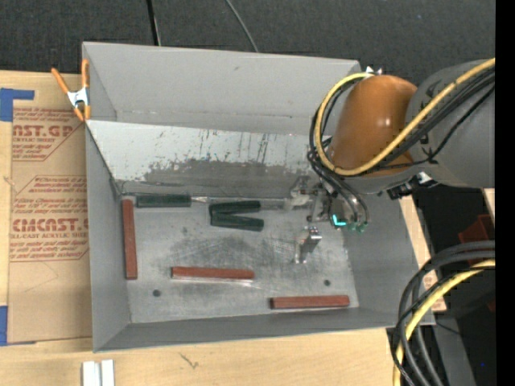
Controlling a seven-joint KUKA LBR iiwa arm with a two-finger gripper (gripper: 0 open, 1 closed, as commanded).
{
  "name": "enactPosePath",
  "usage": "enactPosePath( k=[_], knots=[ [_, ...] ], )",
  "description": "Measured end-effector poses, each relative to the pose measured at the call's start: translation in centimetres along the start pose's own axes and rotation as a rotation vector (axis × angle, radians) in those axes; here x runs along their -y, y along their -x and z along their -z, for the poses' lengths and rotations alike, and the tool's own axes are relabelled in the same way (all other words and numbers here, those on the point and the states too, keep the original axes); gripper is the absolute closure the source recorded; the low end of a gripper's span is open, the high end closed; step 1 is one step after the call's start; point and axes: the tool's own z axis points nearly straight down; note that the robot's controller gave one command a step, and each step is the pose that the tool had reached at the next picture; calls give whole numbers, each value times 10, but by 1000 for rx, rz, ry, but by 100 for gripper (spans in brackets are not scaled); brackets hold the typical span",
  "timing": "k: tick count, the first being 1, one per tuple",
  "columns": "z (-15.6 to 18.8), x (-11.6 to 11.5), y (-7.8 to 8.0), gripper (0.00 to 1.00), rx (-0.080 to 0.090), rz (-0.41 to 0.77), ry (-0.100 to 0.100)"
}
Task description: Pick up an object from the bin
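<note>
My gripper hangs low over the right part of the bin floor. It is open, with one finger toward the back wall and the other finger toward the front, and only bare floor between them. A dark green clip-shaped piece lies just to its left. A red-brown flat stick lies near the front wall, below the gripper. Another red-brown stick rests on the floor to the front left.
A dark green rod with a silvery tip lies along the back wall at left. A third red-brown stick lies along the left wall. The arm with its orange cover and cables comes in over the right rim.
</note>
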Motion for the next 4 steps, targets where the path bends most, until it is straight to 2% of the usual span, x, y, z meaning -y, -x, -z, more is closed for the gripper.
enactPosePath(
  k=[1,2,3,4],
  knots=[
    [4,0,2,0,7,0,0],
    [-81,-66,-36,100,5,26,1],
    [-81,-66,-36,100,5,26,1],
    [59,-69,3,100,9,130,-1]
  ],
)
